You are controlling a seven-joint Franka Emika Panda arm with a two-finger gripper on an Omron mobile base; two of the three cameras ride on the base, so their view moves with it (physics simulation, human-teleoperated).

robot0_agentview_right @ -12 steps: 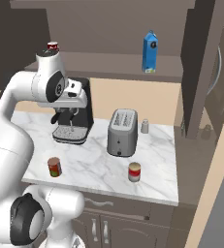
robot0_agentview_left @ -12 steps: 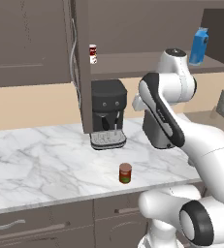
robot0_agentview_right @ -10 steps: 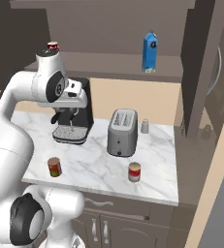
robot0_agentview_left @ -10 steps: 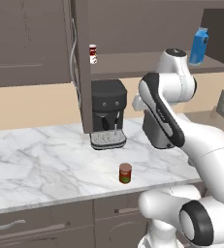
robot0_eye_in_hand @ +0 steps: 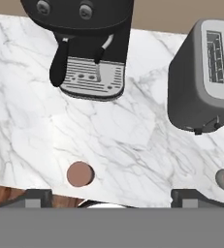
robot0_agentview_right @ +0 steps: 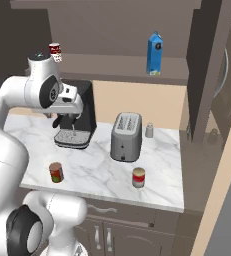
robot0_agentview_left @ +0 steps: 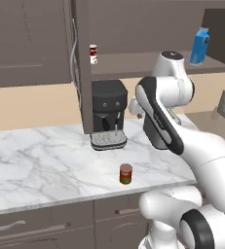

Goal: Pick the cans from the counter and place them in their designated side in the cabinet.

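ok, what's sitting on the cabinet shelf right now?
On the cabinet shelf: a red-and-white can at one end, a blue carton at the other. The arm covers part of the shelf.

Counter (robot0_agentview_left: 46,160): white marble w/ grey veins, smooth, slight sheen. Cabinet (robot0_agentview_left: 31,44): dark brown wood, matt. Coffee machine (robot0_agentview_left: 107,112): black, plastic-looking, w/ ribbed grey metal drip tray. Toaster (robot0_agentview_right: 125,136): grey brushed-metal look, satin. Red-brown can (robot0_agentview_left: 125,173): matt label. Blue carton (robot0_agentview_right: 154,53): looks like paper, matt.
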